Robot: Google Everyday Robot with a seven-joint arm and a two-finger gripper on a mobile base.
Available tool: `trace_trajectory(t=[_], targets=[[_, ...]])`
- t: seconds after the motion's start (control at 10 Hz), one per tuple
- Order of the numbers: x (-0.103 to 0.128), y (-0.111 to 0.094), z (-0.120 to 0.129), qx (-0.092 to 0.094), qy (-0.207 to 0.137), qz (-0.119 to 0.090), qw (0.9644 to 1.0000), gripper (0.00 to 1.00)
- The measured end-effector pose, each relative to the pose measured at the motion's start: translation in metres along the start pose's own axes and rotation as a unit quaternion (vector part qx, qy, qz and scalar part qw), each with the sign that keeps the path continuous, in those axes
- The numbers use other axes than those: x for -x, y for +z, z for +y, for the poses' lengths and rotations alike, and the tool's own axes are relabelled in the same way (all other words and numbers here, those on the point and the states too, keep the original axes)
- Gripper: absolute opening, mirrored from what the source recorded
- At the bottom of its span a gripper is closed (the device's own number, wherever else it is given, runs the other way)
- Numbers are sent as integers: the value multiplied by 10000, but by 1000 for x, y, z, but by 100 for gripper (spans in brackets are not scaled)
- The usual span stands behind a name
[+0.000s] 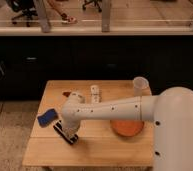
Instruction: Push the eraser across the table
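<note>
**One eraser under the arm, near the front-left**

One eraser (66, 133) lies on the wooden surface (95, 150), the fingers (67, 127) down at it; their opening cannot be told. Just behind-left sits one blue pad (47, 117). Right: one orange dish (127, 128). Farther back: one small red object (66, 93), one white bar (95, 93), one clear cup (139, 86), its contents not discernible.

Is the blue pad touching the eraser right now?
Apart. The camera view shows bare table between the blue pad and the eraser; the gripper sits over the eraser.
</note>
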Motion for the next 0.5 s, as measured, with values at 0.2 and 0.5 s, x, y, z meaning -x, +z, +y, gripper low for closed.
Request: trace_trajectory(t=[0.2, 0.5], targets=[[0, 2, -3, 2, -34, 10, 10000, 0], [2, 4, -8, 14, -53, 35, 10000, 0]])
